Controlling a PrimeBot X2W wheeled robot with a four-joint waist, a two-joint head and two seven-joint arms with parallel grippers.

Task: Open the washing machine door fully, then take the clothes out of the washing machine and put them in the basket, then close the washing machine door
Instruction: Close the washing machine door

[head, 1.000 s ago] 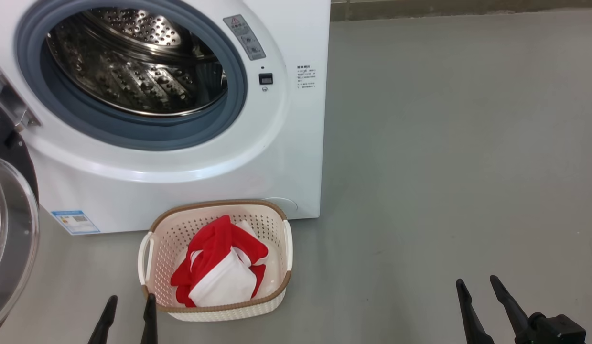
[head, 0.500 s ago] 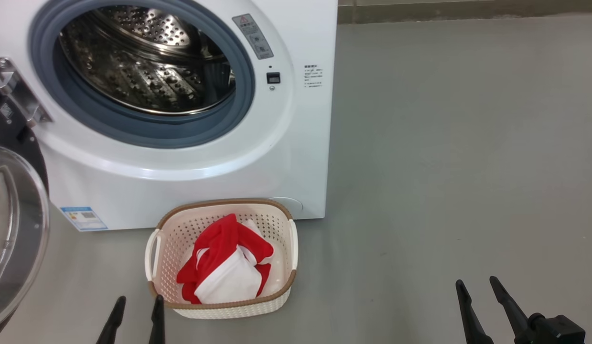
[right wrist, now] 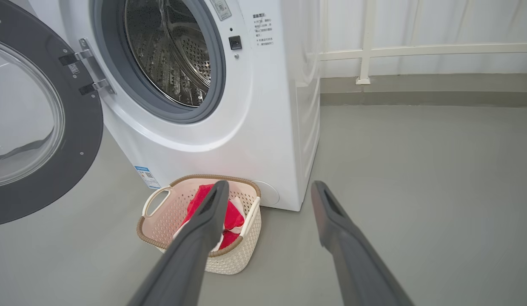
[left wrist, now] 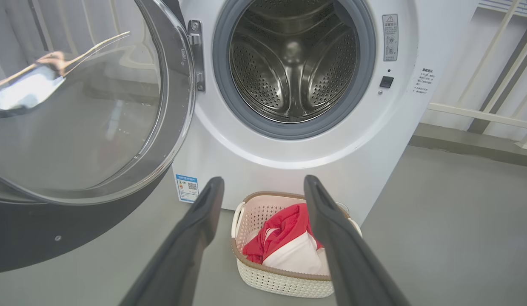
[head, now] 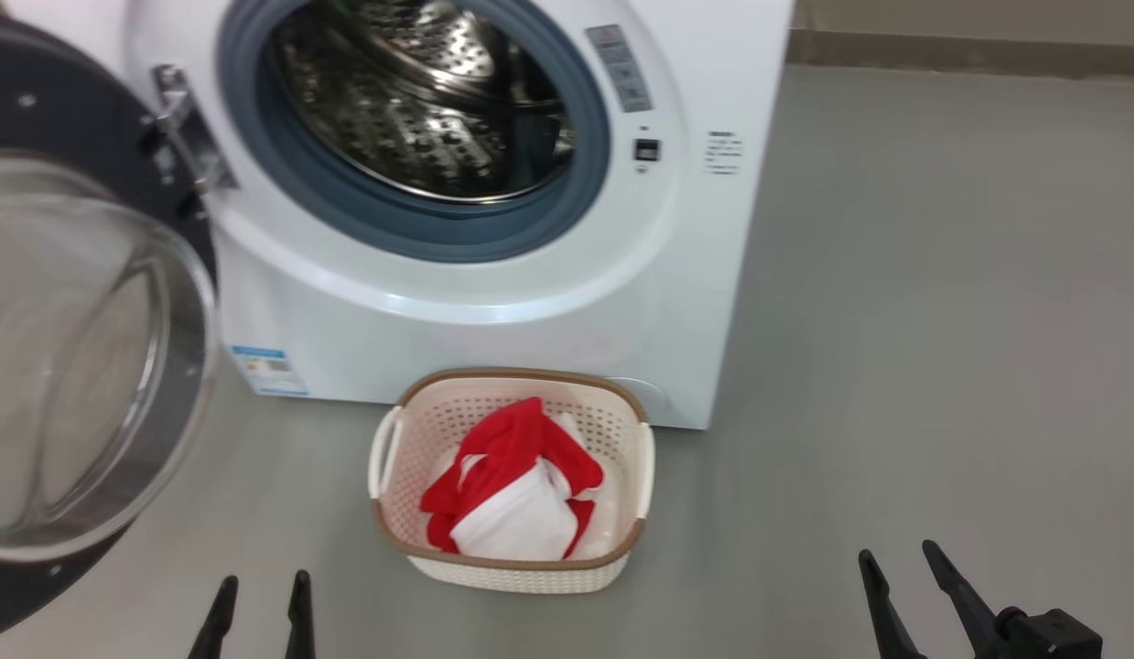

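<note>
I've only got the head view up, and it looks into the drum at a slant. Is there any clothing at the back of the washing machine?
Observer: No. The left wrist view looks straight into the drum, and it is bare steel to the back wall, with no fabric.
Operator: Okay. What's farther back on the right?
Observer: In the right wrist view, a white railing runs behind the washing machine.
Operator: And the left gripper? I just get its tips. Is it open?
Observer: Yes. In the left wrist view the left gripper has its fingers wide apart with nothing between them.
</note>
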